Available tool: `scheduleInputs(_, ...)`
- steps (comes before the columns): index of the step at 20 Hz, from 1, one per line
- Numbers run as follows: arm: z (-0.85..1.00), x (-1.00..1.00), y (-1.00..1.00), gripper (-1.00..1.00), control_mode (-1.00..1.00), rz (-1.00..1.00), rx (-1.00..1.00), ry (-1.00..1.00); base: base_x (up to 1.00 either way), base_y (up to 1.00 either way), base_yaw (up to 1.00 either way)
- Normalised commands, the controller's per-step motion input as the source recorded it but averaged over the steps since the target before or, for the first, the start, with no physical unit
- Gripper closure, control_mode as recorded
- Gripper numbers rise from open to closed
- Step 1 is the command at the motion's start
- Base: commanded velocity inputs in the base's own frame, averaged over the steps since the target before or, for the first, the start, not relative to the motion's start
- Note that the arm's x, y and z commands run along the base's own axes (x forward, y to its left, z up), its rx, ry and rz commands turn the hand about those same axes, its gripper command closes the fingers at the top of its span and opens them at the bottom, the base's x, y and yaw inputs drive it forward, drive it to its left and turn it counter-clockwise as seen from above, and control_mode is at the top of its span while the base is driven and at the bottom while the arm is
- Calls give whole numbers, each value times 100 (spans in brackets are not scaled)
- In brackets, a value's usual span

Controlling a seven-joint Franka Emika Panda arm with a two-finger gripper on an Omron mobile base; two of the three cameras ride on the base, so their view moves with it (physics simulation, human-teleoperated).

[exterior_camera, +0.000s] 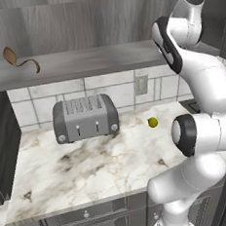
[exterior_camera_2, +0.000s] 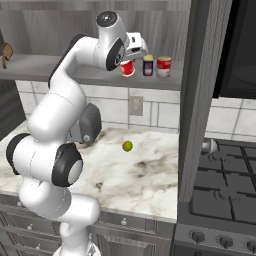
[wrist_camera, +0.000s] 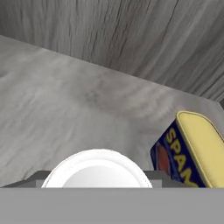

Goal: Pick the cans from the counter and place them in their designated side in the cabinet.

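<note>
From the left base camera you are seeing the counter point(exterior_camera: 81, 172) holding a toaster point(exterior_camera: 85, 117) and a small ball point(exterior_camera: 153, 122). From the right base camera, the gripper point(exterior_camera_2: 131, 61) is closing around the red can point(exterior_camera_2: 128, 68) on the cabinet point(exterior_camera_2: 75, 75) shelf, beside the blue can point(exterior_camera_2: 148, 65). The hand camera is looking down on its white lid point(wrist_camera: 97, 169). You are grasping; next, I judge, you lift the can.
</note>
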Motion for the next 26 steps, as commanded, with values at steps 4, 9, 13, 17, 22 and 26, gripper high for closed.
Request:
scheduleInputs(4, -4, 19, -4, 100, -100, 0, 0, 2, 0, 0, 0)
scheduleInputs(9, -5, 18, -5, 100, -100, 0, 0, 2, 0, 0, 0)
scheduleInputs(13, -7, 16, -6, 100, -100, 0, 0, 2, 0, 0, 0)
scheduleInputs(17, -9, 12, -5, 100, -100, 0, 0, 1, 0, 0, 0)
scheduleInputs(22, -12, 8, -3, 100, -100, 0, 0, 0, 0, 0, 0)
scheduleInputs(26, -14, 2, -1, 100, -100, 0, 0, 0, 0, 0, 0)
